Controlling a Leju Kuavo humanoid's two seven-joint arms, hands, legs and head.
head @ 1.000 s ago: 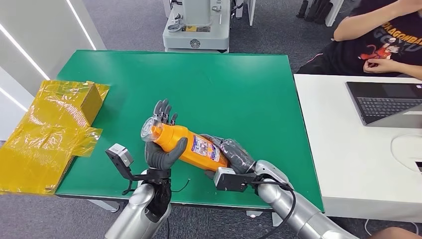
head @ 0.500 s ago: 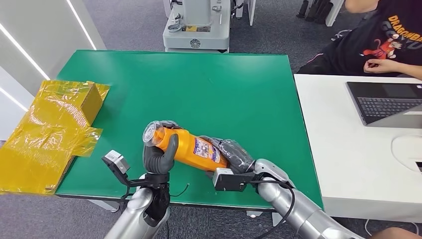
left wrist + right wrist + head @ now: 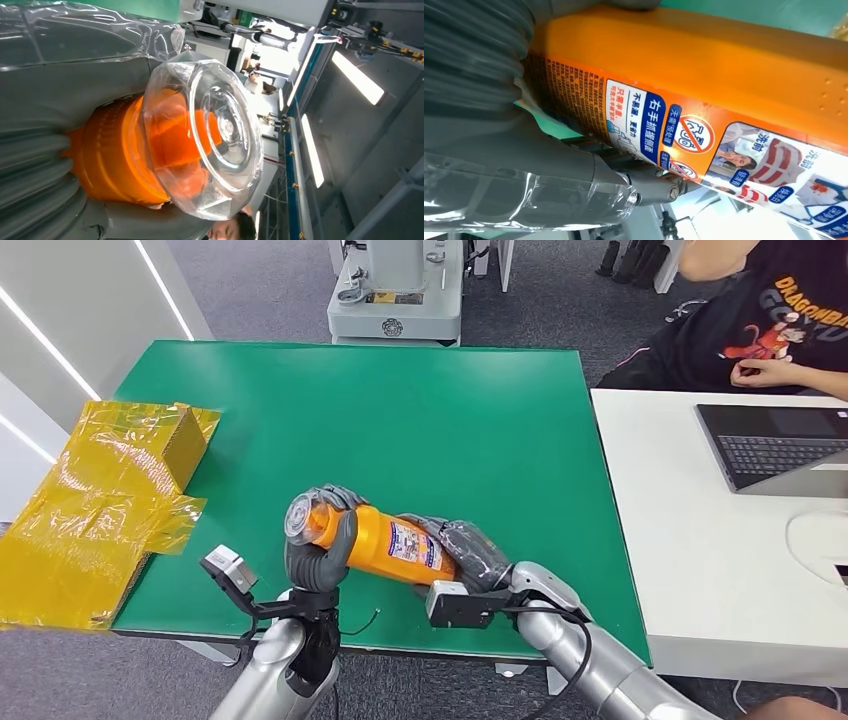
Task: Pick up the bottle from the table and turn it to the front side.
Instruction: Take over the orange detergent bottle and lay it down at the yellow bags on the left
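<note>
Both hands' fingers wrapped the orange detergent bottle (image 3: 375, 538), lifted sideways above the green worktop (image 3: 450, 420), back label up, turning unfinished.

Green table (image 3: 450, 410) set on grey carpet floor (image 3: 250, 290); white desk (image 3: 700, 570) placed alongside; white wall panel (image 3: 60, 310) lit by light strips.
</note>
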